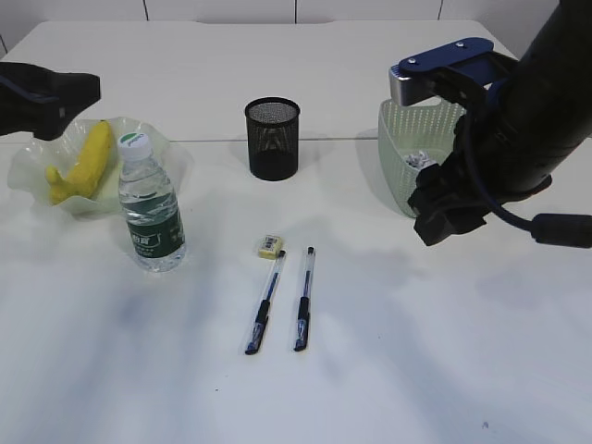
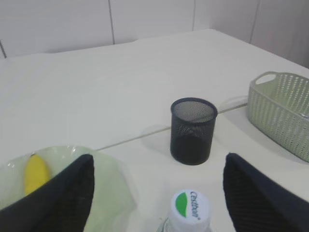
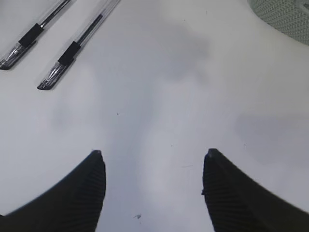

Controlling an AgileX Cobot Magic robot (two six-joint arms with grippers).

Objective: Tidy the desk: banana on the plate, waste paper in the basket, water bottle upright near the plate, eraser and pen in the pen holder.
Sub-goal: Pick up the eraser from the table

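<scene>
White table [image 1: 388,388] throughout. Right gripper [image 3: 152,159] above bare tabletop, jaws spread, nothing between them; basket [image 1: 398,166] partly behind that arm, crumpled waste paper [image 1: 416,159] inside. Left gripper [image 2: 157,166] at the left edge of the exterior view, raised over plate and bottle, jaws spread wide and empty. Pale green plate [image 1: 28,171] at left, holding the banana [image 1: 85,165], long axis running from near-left to far-right, stem end nearer the camera. Water bottle [image 1: 151,208] upright, white cap on top, just beside the plate's near right rim. Black mesh pen holder [image 1: 272,139] upright at centre back; contents cannot be told. Two pens [image 1: 265,302] [image 1: 303,298] flat on the table, side by side, nearly parallel, long axes front to back, tips toward the camera. Small yellow eraser [image 1: 269,245] just beyond the left pen's far end.
</scene>
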